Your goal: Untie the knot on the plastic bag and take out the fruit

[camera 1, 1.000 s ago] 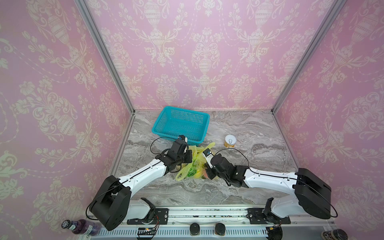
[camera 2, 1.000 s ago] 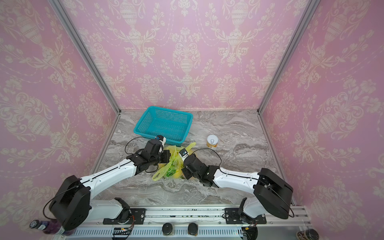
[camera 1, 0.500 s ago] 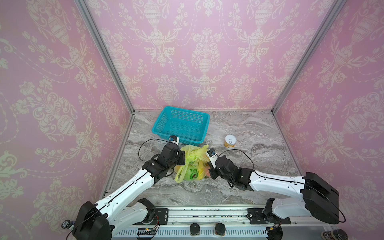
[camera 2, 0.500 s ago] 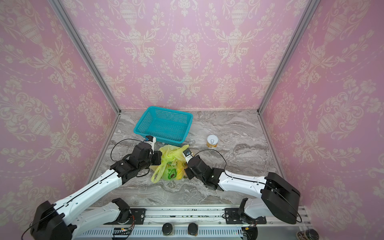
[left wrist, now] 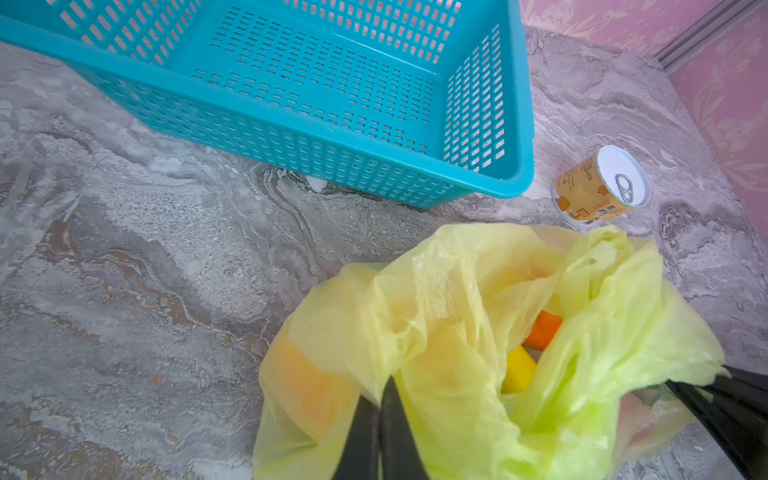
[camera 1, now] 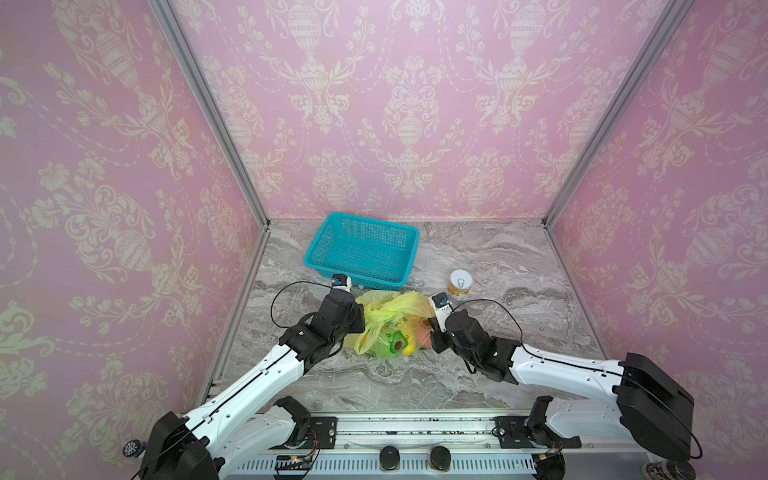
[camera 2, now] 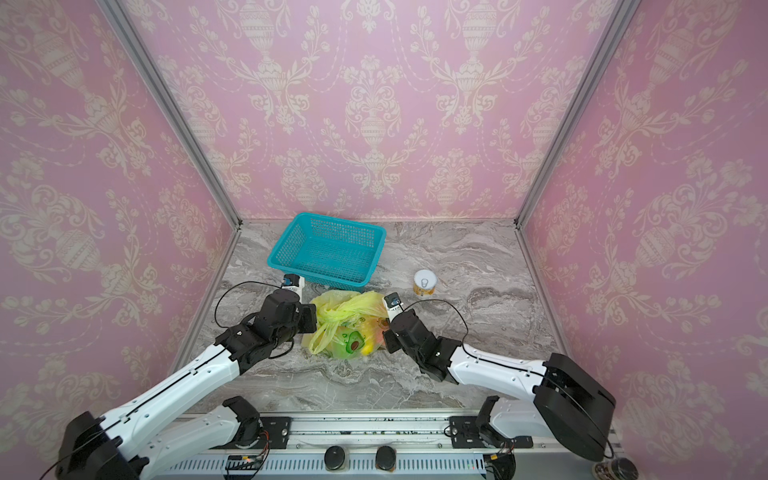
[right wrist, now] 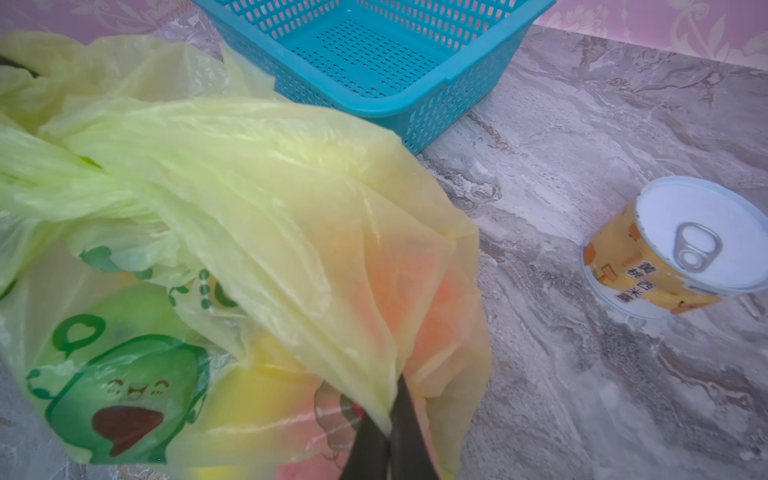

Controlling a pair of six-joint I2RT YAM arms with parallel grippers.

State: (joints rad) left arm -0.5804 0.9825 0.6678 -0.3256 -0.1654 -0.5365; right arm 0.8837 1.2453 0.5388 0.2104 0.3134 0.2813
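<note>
Your left tool (left wrist: 380, 401) is closed, its two dark fingers pressed together on a fold of the plastic bag (left wrist: 457, 299) at one side of its mouth. Your right tool (right wrist: 392, 405) is closed the same way, nipping the film on the opposite side, the side that faces the small can (right wrist: 681, 249). In both top views the two tools sit against either flank of the bag, with the left one toward the left wall.

Between them, in the left wrist view, the mouth gapes a little. There you can see an orange piece (left wrist: 542, 330) and a yellow piece (left wrist: 517, 370) of the fruit inside. More fruit shows through the film as green, yellow and pink-red patches. A twisted green handle band (camera 1: 388, 309) crosses the top of the bag; you cannot tell whether it is knotted.

The bag sits on the bench (camera 1: 519, 257), just in front of the teal basket (camera 1: 361, 253). The can stands upright near the bag's right side, apart from it.
</note>
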